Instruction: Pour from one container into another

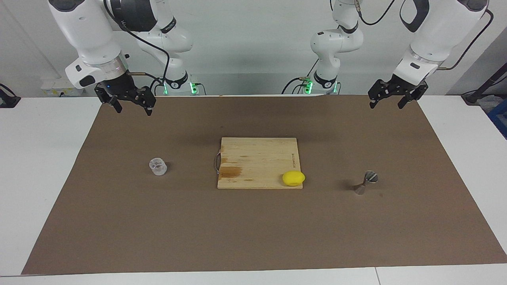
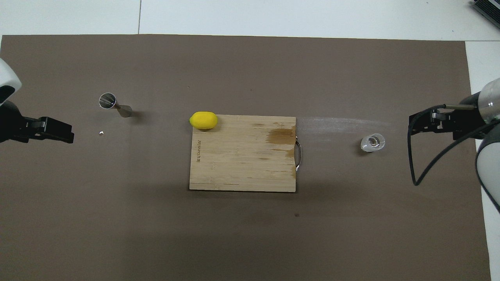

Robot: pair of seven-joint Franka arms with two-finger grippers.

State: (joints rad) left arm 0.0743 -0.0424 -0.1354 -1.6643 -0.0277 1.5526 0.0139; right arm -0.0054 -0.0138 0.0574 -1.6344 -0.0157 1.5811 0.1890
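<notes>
Nothing grasped yet, so you're at the very start: approach step. Right tool (image 1: 132, 103) hangs up in the air near the mat's short edge at the right arm's end, fingers apart, empty. Left tool (image 1: 392, 97) hangs near the opposite edge at the left arm's end, also spread, empty. The right arm waits; the left is moving.

Clear cup (image 1: 158, 166) stands upright on the brown mat (image 1: 119, 221) toward the right arm's end of the table (image 1: 39, 158), well apart from the cutting board (image 1: 257, 162). Whether it has anything in it, you can't tell; maybe a little clear content, hard to read through the wall.

Jigger (image 1: 365, 183) is toward the left arm's end, about as far from the robots as the cup, and stands upright, mouth showing in the overhead view. Lemon (image 1: 293, 178) sits on the board's corner nearest the jigger, farther from the robots than the board's middle.

Next move, as I judge it: drop the right tool onto the cup, clamp its sides, keep it level. The jigger already stands upright, so the pour has a target. Cup is slick and small, so a centred grip matters.
</notes>
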